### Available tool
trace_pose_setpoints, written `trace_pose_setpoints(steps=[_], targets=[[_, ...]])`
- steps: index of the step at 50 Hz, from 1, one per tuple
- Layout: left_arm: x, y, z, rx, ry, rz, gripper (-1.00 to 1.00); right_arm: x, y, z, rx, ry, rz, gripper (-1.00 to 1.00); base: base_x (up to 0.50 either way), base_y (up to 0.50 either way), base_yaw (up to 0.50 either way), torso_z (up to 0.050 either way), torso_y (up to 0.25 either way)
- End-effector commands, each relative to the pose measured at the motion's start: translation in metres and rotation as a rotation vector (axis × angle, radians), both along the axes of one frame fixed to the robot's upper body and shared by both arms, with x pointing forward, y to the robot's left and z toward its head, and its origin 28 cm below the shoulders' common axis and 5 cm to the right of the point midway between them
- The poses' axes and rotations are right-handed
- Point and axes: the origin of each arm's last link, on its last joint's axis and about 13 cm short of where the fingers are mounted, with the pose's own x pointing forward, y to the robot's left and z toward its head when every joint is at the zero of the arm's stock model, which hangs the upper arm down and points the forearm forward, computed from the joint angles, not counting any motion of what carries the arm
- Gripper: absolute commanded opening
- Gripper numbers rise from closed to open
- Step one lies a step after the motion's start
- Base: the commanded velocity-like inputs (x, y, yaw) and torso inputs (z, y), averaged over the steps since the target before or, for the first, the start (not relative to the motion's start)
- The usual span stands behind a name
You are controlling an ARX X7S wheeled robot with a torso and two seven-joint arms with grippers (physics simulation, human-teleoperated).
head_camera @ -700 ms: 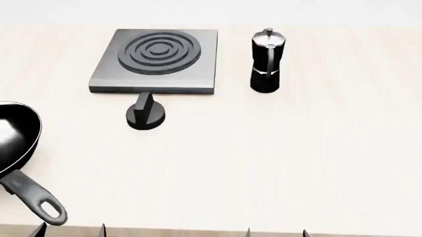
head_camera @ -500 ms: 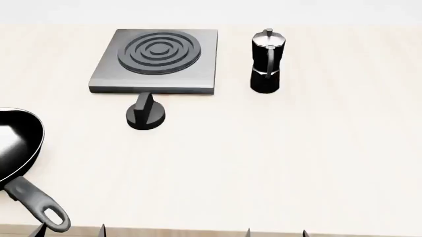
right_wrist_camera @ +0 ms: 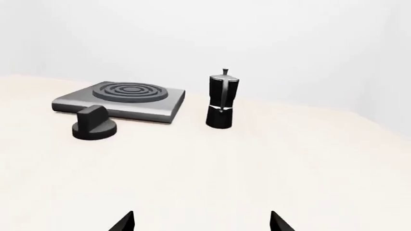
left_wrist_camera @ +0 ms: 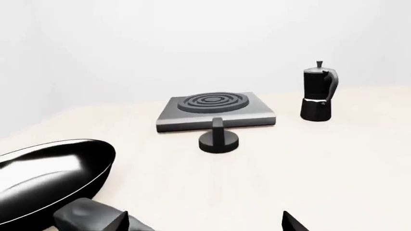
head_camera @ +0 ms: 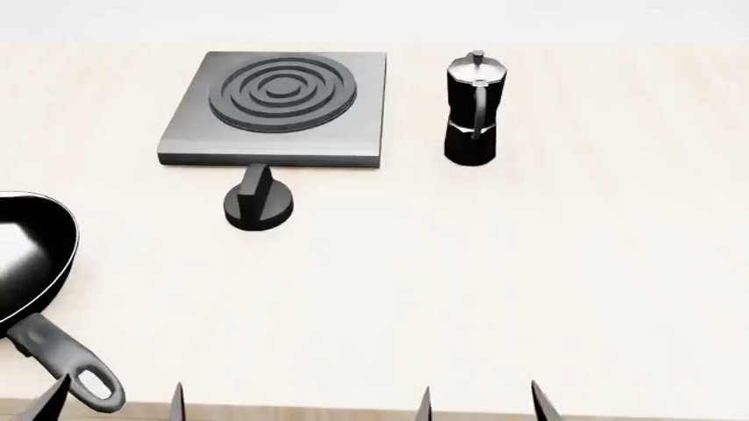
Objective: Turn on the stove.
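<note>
The stove (head_camera: 277, 110) is a flat grey square plate with a raised ring burner at the table's far left-centre. Its small black round knob (head_camera: 259, 202) with an upright fin stands just in front of the plate. Both show in the left wrist view, stove (left_wrist_camera: 215, 109) and knob (left_wrist_camera: 218, 138), and in the right wrist view, stove (right_wrist_camera: 125, 100) and knob (right_wrist_camera: 94, 124). My left gripper (head_camera: 114, 402) and right gripper (head_camera: 480, 403) are open and empty at the table's near edge, with only their fingertips showing, far short of the knob.
A black moka pot (head_camera: 473, 110) stands right of the stove. A black frying pan (head_camera: 30, 263) lies at the near left, its handle (head_camera: 70, 361) beside my left fingertips. The pan also shows in the left wrist view (left_wrist_camera: 51, 168).
Both grippers' fingertips have come further up into the head view, moving forward over the table's near edge. The frying pan slid slightly toward the near side earlier and now rests still.
</note>
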Motion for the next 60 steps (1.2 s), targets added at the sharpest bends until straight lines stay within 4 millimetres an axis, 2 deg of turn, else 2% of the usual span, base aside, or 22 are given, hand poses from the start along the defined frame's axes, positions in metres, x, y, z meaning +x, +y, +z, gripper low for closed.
trace_pose_setpoints(steps=[1, 7, 11, 19, 23, 37, 43, 54, 60], targets=[[-0.004, 0.000, 0.024, 0.012, -0.042, -0.004, 1.00, -0.007, 0.003, 0.033, -0.046, -0.043, 0.013, 1.00, 0.00, 0.00, 0.00, 0.000, 0.000], [-0.001, 0.001, 0.043, 0.070, -0.090, -0.002, 1.00, -0.011, 0.004, 0.058, -0.028, -0.095, 0.034, 1.00, 0.00, 0.00, 0.00, 0.000, 0.000], [0.000, 0.003, 0.062, 0.012, -0.122, -0.020, 1.00, -0.013, 0.002, 0.075, -0.027, -0.138, 0.042, 1.00, 0.00, 0.00, 0.00, 0.000, 0.000], [-0.002, 0.008, 0.088, 0.026, -0.196, -0.028, 1.00, -0.020, -0.001, 0.100, -0.025, -0.197, 0.043, 1.00, 0.00, 0.00, 0.00, 0.000, 0.000], [-0.004, 0.008, 0.101, 0.036, -0.237, -0.033, 1.00, -0.018, -0.001, 0.105, -0.033, -0.214, 0.048, 1.00, 0.00, 0.00, 0.00, 0.000, 0.000], [0.001, 0.006, 0.124, 0.037, -0.314, -0.059, 1.00, -0.020, 0.000, 0.129, -0.053, -0.291, 0.062, 1.00, 0.00, 0.00, 0.00, 0.000, 0.000], [-0.004, 0.010, 0.134, 0.007, -0.349, -0.056, 1.00, -0.024, 0.001, 0.134, -0.067, -0.307, 0.067, 1.00, 0.00, 0.00, 0.00, 0.000, 0.000], [-0.016, 0.005, 0.141, 0.050, -0.374, -0.081, 1.00, -0.028, 0.002, 0.136, -0.088, -0.329, 0.058, 1.00, 0.00, 0.00, 0.00, 0.000, 0.000], [-0.016, 0.006, 0.142, 0.036, -0.366, -0.078, 1.00, -0.030, 0.002, 0.138, -0.084, -0.338, 0.052, 1.00, 0.00, 0.00, 0.00, 0.000, 0.000]])
